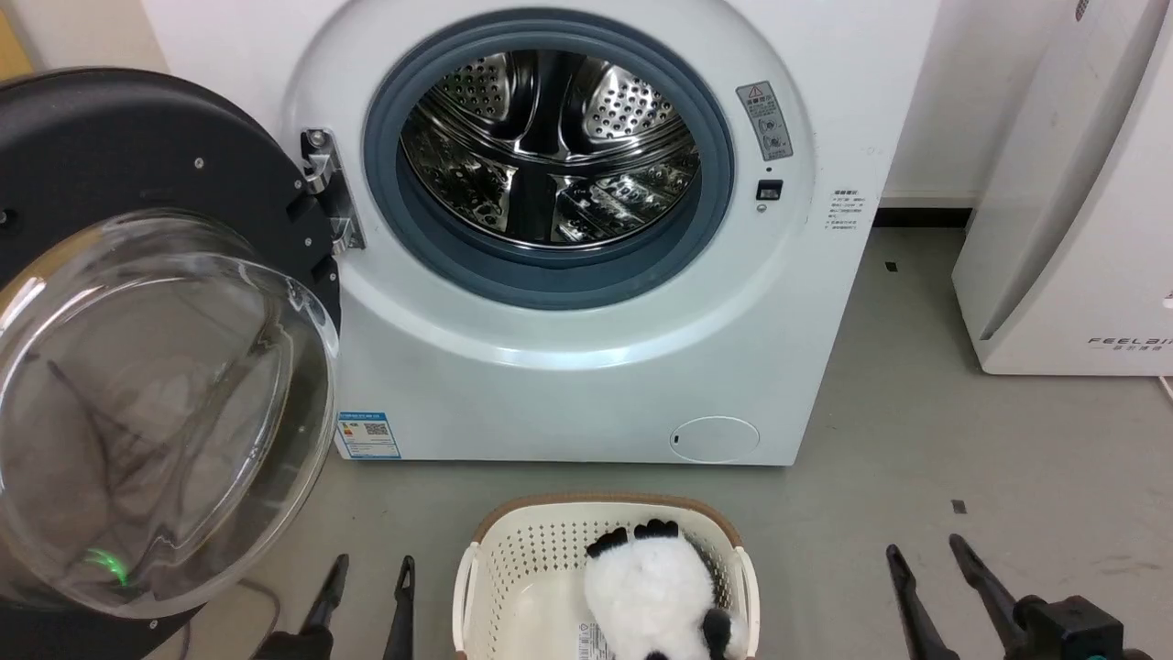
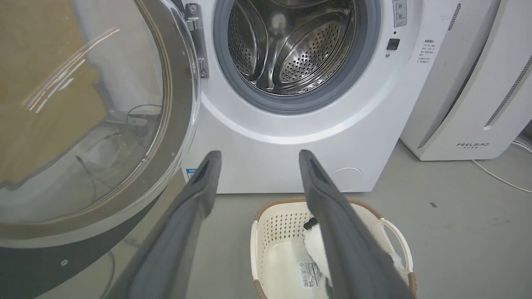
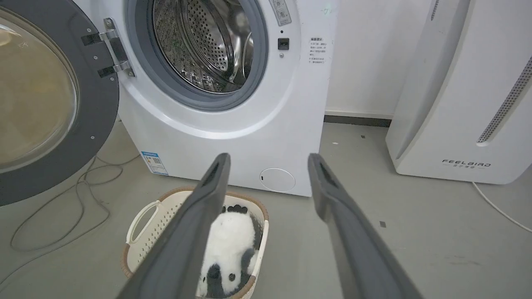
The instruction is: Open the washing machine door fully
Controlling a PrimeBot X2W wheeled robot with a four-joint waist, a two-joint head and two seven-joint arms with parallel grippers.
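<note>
The washing machine door (image 1: 137, 367) stands swung wide open to the left on its metal hinge (image 1: 330, 188), its clear glass bowl bulging toward me and its matte dark-grey inner side showing. The steel drum (image 1: 550, 147) lies exposed behind the grey seal. The door (image 2: 91, 124) also fills the left of the left wrist view, and the door (image 3: 45, 95) shows at the left of the right wrist view. My left gripper (image 1: 371, 568) sits low beside the door's lower edge, open and holding nothing. My right gripper (image 1: 926, 550) is at the lower right, open with nothing between its fingers.
A cream laundry basket (image 1: 513, 559) holding a panda plush toy (image 1: 655, 596) stands on the floor before the machine, between my grippers. The white FEELBIRD appliance (image 1: 1072, 202) stands at the right. Cables (image 3: 62, 207) trail on the floor under the door.
</note>
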